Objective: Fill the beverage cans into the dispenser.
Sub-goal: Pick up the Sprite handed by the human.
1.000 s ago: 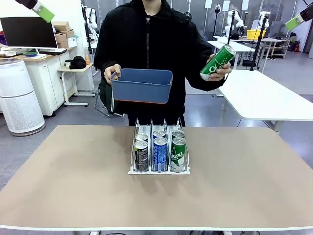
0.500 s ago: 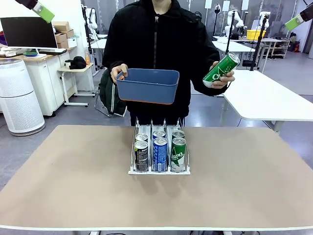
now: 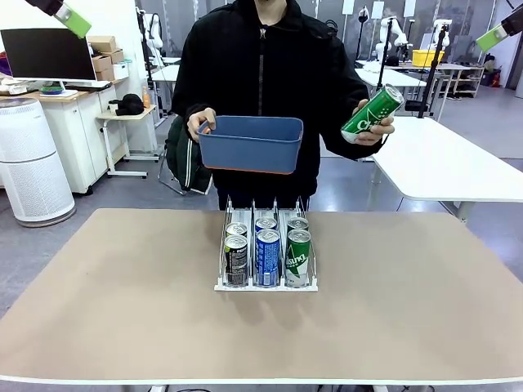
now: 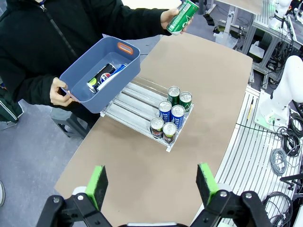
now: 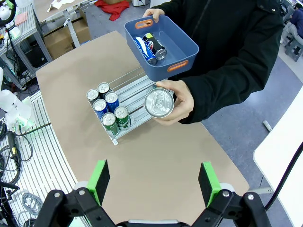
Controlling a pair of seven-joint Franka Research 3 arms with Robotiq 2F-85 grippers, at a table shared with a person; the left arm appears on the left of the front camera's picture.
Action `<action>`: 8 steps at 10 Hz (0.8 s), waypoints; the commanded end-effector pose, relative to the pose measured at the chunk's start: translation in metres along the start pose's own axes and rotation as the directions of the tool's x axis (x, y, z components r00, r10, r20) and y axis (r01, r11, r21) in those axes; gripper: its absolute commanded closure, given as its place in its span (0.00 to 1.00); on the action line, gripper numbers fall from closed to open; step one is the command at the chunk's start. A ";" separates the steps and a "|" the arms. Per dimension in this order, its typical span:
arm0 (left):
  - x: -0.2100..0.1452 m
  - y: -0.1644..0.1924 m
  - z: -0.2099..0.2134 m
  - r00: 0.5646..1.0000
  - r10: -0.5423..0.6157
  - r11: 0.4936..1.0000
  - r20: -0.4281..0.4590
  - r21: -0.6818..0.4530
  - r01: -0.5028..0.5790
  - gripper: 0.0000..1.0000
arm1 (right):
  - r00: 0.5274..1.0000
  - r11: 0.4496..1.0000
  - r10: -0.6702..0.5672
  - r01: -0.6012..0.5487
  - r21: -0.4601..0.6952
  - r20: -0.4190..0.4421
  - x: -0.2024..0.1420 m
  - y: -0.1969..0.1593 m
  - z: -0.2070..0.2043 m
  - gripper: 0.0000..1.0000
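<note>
1. The dispenser stands mid-surface, exactly where it was a second ago. The six cans at its near end, two to a lane in dark, blue and green, have not shifted. The far part of every lane is bare.
2. Beyond its far end, the person has stepped closer to the surface's edge over the last second, moving a little toward the robot's right.
3. The blue bin came along, held in the air in one of the person's hands, with at least two more cans lying inside.
4. The person's other hand grips a tilted green can, which has drifted slightly down and outward on the robot's right.
5. The robot's left hand and right hand hang high above the surface, fingers spread wide, grasping nothing, unmoved.
6. My reading is that the filling is partly done and fresh stock is arriving. A handover, or the person loading, looks likeliest next.
</note>
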State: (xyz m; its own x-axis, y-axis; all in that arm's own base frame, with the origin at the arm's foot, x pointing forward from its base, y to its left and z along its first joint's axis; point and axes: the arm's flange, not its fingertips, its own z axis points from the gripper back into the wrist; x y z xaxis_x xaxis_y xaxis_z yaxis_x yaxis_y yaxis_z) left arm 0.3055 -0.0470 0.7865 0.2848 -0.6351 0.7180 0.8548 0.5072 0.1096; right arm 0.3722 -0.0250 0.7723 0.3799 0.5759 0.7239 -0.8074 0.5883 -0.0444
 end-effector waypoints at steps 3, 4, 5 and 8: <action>-0.001 0.000 -0.001 1.000 0.000 1.000 -0.004 0.007 0.000 0.00 | 1.000 0.997 -0.001 0.002 0.074 -0.010 0.001 -0.006 -0.004 0.00; -0.001 0.000 -0.001 1.000 0.000 1.000 -0.004 0.007 0.000 0.00 | 1.000 0.997 -0.002 0.002 0.082 0.010 0.006 -0.013 -0.011 0.00; -0.001 0.000 -0.001 1.000 0.000 1.000 -0.004 0.007 0.000 0.00 | 1.000 0.997 -0.009 0.008 0.075 0.021 0.010 -0.016 -0.020 0.00; -0.001 0.000 -0.001 1.000 0.000 1.000 -0.004 0.007 0.000 0.00 | 0.998 0.995 0.010 -0.005 0.099 -0.055 0.028 -0.034 -0.059 0.00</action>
State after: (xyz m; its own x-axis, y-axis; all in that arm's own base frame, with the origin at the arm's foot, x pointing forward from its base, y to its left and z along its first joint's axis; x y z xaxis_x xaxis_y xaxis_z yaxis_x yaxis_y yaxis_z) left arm 0.3054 -0.0473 0.7867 0.2843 -0.6355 0.7178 0.8549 0.5069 0.1102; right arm 0.4262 -0.0027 0.7494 0.4069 0.5940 0.6940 -0.8376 0.5458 0.0238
